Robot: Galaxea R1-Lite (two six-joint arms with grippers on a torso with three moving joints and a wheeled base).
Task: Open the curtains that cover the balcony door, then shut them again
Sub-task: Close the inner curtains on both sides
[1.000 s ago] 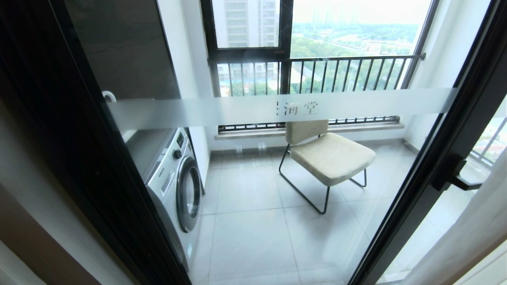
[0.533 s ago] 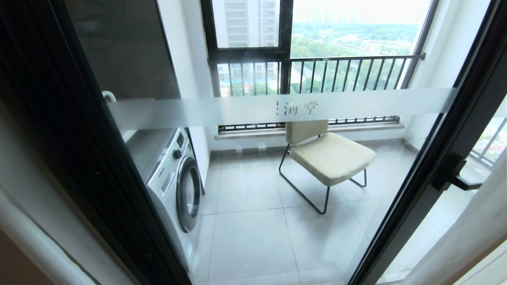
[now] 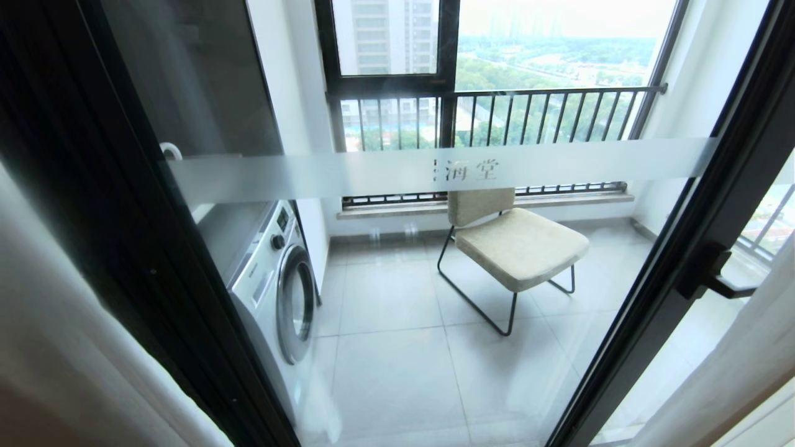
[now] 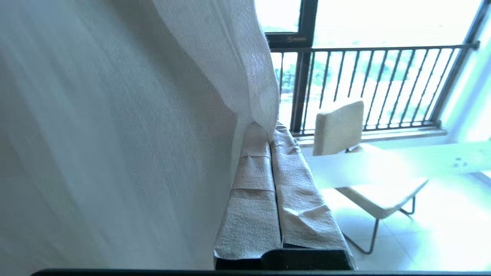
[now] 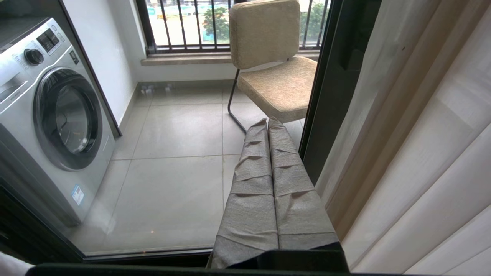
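Left wrist view alone shows the left end effector (image 4: pixel 270 132) pinched closed on the curtains (image 4: pixel 115 134), hidden from head view

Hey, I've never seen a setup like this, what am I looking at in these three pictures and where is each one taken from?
It is a two-armed robot facing a balcony door. One picture comes from its head, looking through the glass at a chair and a washing machine. The other two come from cameras on its wrists. The left claw, wrapped in cloth, is shut on the edge of the sheer curtain. The right claw is shut on nothing, beside the beige curtain.
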